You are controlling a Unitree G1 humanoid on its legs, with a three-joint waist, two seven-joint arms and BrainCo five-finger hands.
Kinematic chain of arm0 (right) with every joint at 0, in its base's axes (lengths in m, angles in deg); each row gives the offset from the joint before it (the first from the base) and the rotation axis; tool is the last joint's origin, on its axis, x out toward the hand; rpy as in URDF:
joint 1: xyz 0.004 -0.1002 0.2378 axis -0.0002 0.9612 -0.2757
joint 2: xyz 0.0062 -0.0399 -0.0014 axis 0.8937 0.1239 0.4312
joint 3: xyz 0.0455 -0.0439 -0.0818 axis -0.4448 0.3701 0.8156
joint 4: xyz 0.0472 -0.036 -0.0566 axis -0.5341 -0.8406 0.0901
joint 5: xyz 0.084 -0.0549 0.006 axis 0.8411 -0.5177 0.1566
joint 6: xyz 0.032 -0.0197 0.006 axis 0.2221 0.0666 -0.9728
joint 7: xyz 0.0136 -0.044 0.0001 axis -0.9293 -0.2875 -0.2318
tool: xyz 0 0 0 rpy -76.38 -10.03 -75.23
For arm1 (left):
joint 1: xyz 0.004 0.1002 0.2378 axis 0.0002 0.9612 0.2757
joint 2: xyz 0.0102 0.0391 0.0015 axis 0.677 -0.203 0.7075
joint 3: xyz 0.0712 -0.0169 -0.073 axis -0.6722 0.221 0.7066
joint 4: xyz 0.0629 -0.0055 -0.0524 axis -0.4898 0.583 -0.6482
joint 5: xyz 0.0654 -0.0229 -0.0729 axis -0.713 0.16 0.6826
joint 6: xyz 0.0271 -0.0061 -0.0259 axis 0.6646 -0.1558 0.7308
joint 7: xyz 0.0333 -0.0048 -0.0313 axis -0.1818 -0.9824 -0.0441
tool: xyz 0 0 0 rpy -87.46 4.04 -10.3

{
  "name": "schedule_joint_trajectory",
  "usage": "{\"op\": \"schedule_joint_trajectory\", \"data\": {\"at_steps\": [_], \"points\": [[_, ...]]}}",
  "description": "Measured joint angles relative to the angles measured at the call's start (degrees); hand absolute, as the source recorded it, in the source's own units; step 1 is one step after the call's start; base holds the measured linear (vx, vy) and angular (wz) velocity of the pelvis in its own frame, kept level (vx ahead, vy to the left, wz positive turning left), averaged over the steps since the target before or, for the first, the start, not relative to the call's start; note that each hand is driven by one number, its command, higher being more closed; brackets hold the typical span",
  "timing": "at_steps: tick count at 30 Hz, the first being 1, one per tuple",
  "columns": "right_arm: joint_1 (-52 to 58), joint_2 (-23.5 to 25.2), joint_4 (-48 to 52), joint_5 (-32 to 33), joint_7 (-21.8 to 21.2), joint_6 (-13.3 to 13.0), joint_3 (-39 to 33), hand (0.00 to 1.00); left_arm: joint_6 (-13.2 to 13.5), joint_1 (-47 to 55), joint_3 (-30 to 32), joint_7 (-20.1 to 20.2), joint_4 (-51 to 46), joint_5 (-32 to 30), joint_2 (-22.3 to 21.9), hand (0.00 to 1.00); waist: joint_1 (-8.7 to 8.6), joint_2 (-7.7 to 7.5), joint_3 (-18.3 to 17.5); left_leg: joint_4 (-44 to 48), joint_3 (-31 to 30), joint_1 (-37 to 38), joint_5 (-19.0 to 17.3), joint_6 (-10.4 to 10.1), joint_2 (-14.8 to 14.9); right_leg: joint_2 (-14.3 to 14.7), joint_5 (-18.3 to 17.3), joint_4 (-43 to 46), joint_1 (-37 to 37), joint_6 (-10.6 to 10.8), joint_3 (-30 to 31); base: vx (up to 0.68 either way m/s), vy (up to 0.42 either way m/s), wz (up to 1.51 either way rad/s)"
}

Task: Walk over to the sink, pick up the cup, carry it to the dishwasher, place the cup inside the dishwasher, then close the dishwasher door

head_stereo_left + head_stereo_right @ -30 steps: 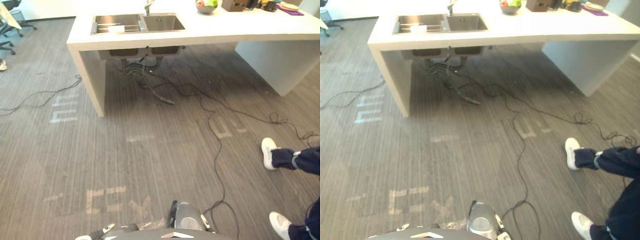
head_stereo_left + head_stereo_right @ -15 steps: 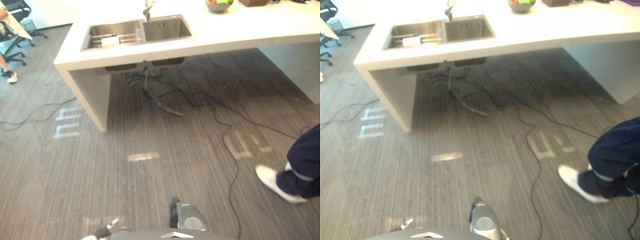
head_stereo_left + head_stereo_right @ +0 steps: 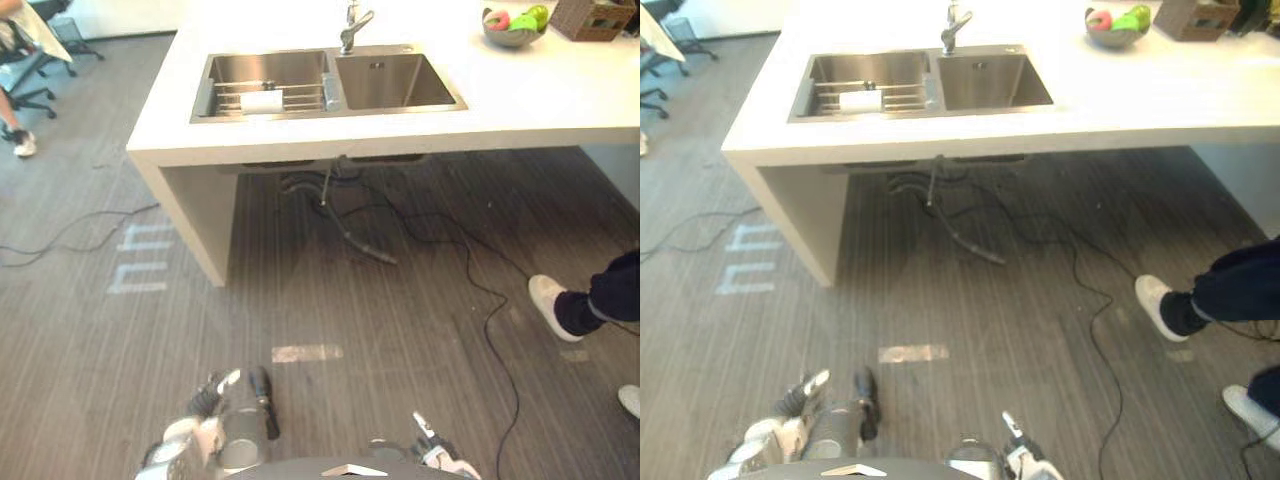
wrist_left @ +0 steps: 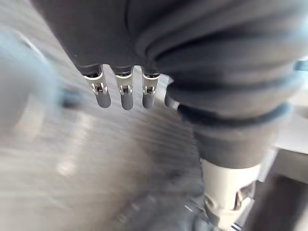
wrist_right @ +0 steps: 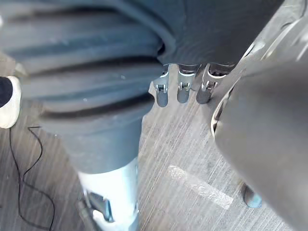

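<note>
A white cup (image 3: 263, 100) lies on its side on the wire rack in the left basin of the steel double sink (image 3: 400, 83), set in a white counter (image 3: 560, 100) ahead of me. A faucet (image 3: 350, 25) stands behind the basins. My left hand (image 4: 124, 94) hangs over the floor with relaxed fingers and holds nothing. My right hand (image 5: 182, 91) hangs the same way, open and empty. Both hands are far below and short of the sink.
A fruit bowl (image 3: 513, 25) and a wicker basket (image 3: 595, 15) sit on the counter to the right. Hoses and cables (image 3: 370, 250) trail under the sink and across the floor. A person's white shoe (image 3: 548, 305) is at the right; office chairs (image 3: 25, 50) stand far left.
The whole picture has shifted: the camera has come closer to the sink, which now looks larger and more central. The person at the right has stepped further along.
</note>
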Motion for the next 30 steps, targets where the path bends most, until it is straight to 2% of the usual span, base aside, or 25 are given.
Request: {"op": "schedule_joint_trajectory", "data": {"at_steps": [1,2,3,4,5,6,7,8,9,10,11,12,13,14,15,16,17,18,19,20,22,24,26,28,30], "points": [[-0.02,0.02,-0.24,0.00,0.00,-0.03,-0.59,0.00,0.33,-1.12,-0.26,0.02,-0.62,0.00,-0.60,0.00,-0.07,-0.06,-0.04,0.27,0.05,0.06,-0.06,0.11,-0.25,-0.41,0.19,1.95,-0.52,0.35,0.08,0.37,0.205,0.29],[-0.01,0.11,-1.40,-1.41,-0.03,0.03,-2.90,0.00,1.08,-4.79,-1.05,-0.07,-2.66,-0.07,-2.34,0.00,-0.48,-0.34,-0.25,0.32,0.27,1.52,-0.36,1.15,-1.42,-1.99,2.31,10.08,-3.12,2.38,0.21,0.29,0.141,0.15],[0.39,0.35,-2.09,-6.31,-0.03,0.69,-4.83,0.00,2.42,-7.25,-1.58,-0.31,-5.91,-0.16,-3.67,0.00,-0.42,-0.97,-1.05,-0.14,0.06,4.10,-1.06,2.29,-2.98,-4.45,6.86,17.43,-5.84,5.08,1.38,0.35,0.162,0.07],[0.47,0.31,-2.33,-7.07,-0.07,0.73,-5.01,0.00,2.65,-7.36,-1.63,-0.34,-6.83,-0.18,-3.82,0.00,-0.26,-0.92,-1.29,-0.23,0.07,4.62,-1.42,2.84,-3.19,-4.82,7.87,19.16,-6.27,5.13,1.41,0.34,0.129,-0.13],[0.83,0.38,-3.55,-9.34,-0.13,0.55,-6.07,0.00,3.68,-7.66,-1.96,-0.38,-10.36,-0.77,-3.92,0.00,-0.51,-0.88,-1.88,-0.25,-0.05,6.60,-2.52,4.55,-3.85,-6.48,12.66,25.07,-8.25,5.27,1.61,0.34,0.089,-0.08],[1.86,0.73,-3.53,-10.59,-0.14,-0.38,-6.60,0.00,4.00,-7.85,-2.05,-0.76,-15.08,-2.06,-4.06,0.00,-0.49,-1.14,-2.06,0.19,-0.36,8.21,-3.60,6.21,-4.48,-8.18,16.18,31.43,-10.83,4.47,2.15,0.34,0.072,-0.08],[2.19,1.14,-3.58,-10.68,-0.08,-0.73,-6.82,0.00,4.13,-7.98,-2.03,-1.06,-17.12,-2.61,-3.89,0.00,-0.37,-1.06,-2.01,0.22,-0.62,8.89,-3.90,6.65,-4.73,-8.90,15.44,34.60,-12.45,3.74,2.02,0.32,0.014,-0.10],[2.26,1.82,-3.60,-10.62,0.04,-1.15,-7.21,0.00,4.38,-8.38,-1.39,-1.61,-20.09,-2.65,-3.82,0.00,-0.25,-1.17,-2.07,0.06,-1.59,10.48,-4.50,7.02,-5.02,-9.67,10.95,39.57,-15.48,0.38,-0.47,0.24,-0.025,-0.10],[2.28,1.92,-3.70,-10.50,0.30,-1.29,-7.26,0.00,4.54,-8.77,-1.30,-2.10,-20.84,-2.64,-3.83,0.00,-0.17,-1.15,-2.06,-0.03,-2.16,11.38,-5.01,6.80,-4.94,-9.73,8.27,40.84,-16.65,-1.46,-2.53,0.30,-0.060,-0.15],[2.24,2.13,-3.91,-9.82,1.54,-1.24,-7.42,0.00,4.66,-9.61,-1.48,-2.53,-21.61,-2.64,-3.95,0.00,-0.01,-0.03,-1.64,-0.08,-3.72,13.16,-5.86,6.36,-4.48,-9.38,4.25,39.84,-18.53,-3.17,-6.73,0.28,-0.077,-0.12],[2.29,2.39,-3.85,-8.50,2.22,-1.29,-7.64,0.00,4.85,-10.22,-1.64,-2.55,-21.74,-2.64,-4.04,0.00,-0.18,0.67,-1.46,-0.03,-4.06,14.45,-6.69,5.89,-3.67,-8.74,2.00,35.76,-19.62,-3.80,-8.96,0.32,-0.123,-0.01],[2.30,2.43,-3.75,-7.66,2.54,-1.06,-7.61,0.00,5.01,-11.10,-1.93,-2.75,-21.74,-2.80,-4.08,0.00,-0.87,1.82,-1.28,0.26,-4.69,15.68,-7.69,5.13,-2.33,-6.54,1.28,27.39,-20.76,-3.45,-9.11,0.30,-0.176,0.27],[2.60,2.58,-3.78,-7.67,2.74,-0.39,-7.64,0.00,5.53,-12.43,-2.23,-2.96,-21.71,-3.72,-3.91,0.00,-1.56,2.38,-1.29,0.62,-5.72,16.56,-8.45,4.39,-1.14,-4.14,2.39,18.10,-21.59,-2.36,-6.48,0.23,-0.196,0.42],[2.96,2.85,-3.80,-7.72,2.99,-0.27,-7.70,0.00,6.14,-13.26,-2.63,-3.16,-21.70,-3.72,-3.60,0.00,-1.81,2.40,-1.40,1.10,-6.44,16.59,-9.08,3.61,-0.63,-3.22,3.83,13.97,-21.61,-1.99,-4.68,0.24,-0.269,0.71],[4.38,4.02,-3.80,-7.94,3.25,-0.28,-8.23,0.00,7.28,-15.12,-3.27,-3.25,-21.74,-3.64,-2.89,0.00,-2.18,1.15,-2.04,2.35,-8.23,16.79,-10.71,1.48,-0.50,-2.43,8.94,7.60,-21.61,-2.01,-2.13,0.20,-0.261,0.70],[5.43,4.89,-3.83,-8.15,3.24,-0.28,-8.31,0.00,7.65,-15.83,-3.34,-3.26,-22.08,-3.62,-2.26,0.00,-2.11,-0.30,-2.70,2.72,-9.25,16.95,-11.29,0.54,-0.91,-2.71,12.55,4.95,-21.38,-1.99,-1.21,0.31,-0.418,0.82],[6.94,5.96,-3.97,-8.95,3.20,-0.21,-8.22,0.00,8.59,-16.29,-2.52,-3.39,-22.46,-3.55,-2.42,0.00,-1.93,-1.60,-3.20,3.79,-10.27,17.99,-12.49,-1.82,0.11,-1.48,15.85,4.03,-20.10,-0.93,-1.24,0.32,-0.454,0.48],[7.97,5.84,-3.59,-8.94,3.08,-0.23,-8.21,0.00,8.61,-15.90,-2.38,-3.66,-23.14,-3.49,-3.54,0.00,-1.59,0.27,-4.31,4.07,-10.13,17.83,-12.79,-2.66,3.15,1.08,15.16,2.34,-18.87,-1.42,-2.66,0.39,-0.506,0.19],[8.60,4.88,-3.60,-9.06,2.88,-0.17,-8.21,0.00,8.60,-15.94,-2.50,-3.69,-25.59,-3.49,-4.41,0.00,-0.87,2.87,-5.78,3.56,-9.84,17.96,-12.87,-2.95,7.09,5.18,15.11,-0.79,-17.54,-2.19,-4.07,0.36,-0.405,-0.19],[8.57,3.95,-3.52,-9.79,1.52,0.16,-8.22,0.00,8.63,-16.86,-2.48,-3.69,-28.10,-3.48,-4.85,0.00,-0.67,3.78,-6.39,1.36,-8.73,18.92,-12.56,-3.10,9.41,8.20,15.50,-3.92,-16.24,-2.92,-4.71,0.30,-0.280,-0.26],[8.42,3.52,-3.47,-11.87,-0.98,1.55,-8.78,0.00,8.53,-19.11,-2.47,-3.93,-28.87,-3.34,-5.06,0.00,-0.66,3.78,-7.31,-2.36,-8.12,20.32,-11.12,-3.22,10.94,10.72,15.64,-6.63,-15.20,-4.14,-5.62,0.22,-0.181,-0.11],[8.10,3.52,-3.54,-12.85,-4.01,2.36,-9.05,0.00,8.00,-19.67,-2.27,-5.16,-28.82,-2.50,-5.17,0.00,-0.69,3.62,-8.40,-5.01,-7.49,20.84,-9.75,-2.91,11.83,12.52,15.98,-9.19,-14.93,-4.74,-6.03,0.22,-0.131,-0.03],[7.88,3.43,-3.64,-12.93,-5.24,2.66,-9.14,0.00,7.52,-19.61,-1.79,-5.70,-28.77,-2.50,-5.18,0.00,-0.80,4.17,-8.74,-5.01,-7.32,20.78,-9.55,-2.94,11.87,12.59,15.94,-9.56,-15.05,-4.69,-6.35,0.17,-0.034,0.02],[7.47,3.14,-3.96,-13.37,-6.82,3.23,-9.10,0.00,7.08,-18.95,-0.01,-6.45,-28.75,-2.54,-5.10,0.00,-0.71,3.70,-8.40,-2.93,-5.84,20.29,-9.43,-3.03,11.51,12.29,14.95,-9.08,-14.99,-4.67,-6.41,0.11,0.014,-0.03],[7.12,3.07,-4.88,-13.36,-7.90,3.47,-8.89,0.00,7.09,-17.81,1.16,-7.11,-28.75,-2.57,-4.87,0.00,-0.92,2.75,-7.66,3.98,-5.37,18.28,-9.48,-2.94,10.94,11.11,14.25,-8.97,-13.47,-4.50,-6.28,0.08,0.023,0.04]]}}
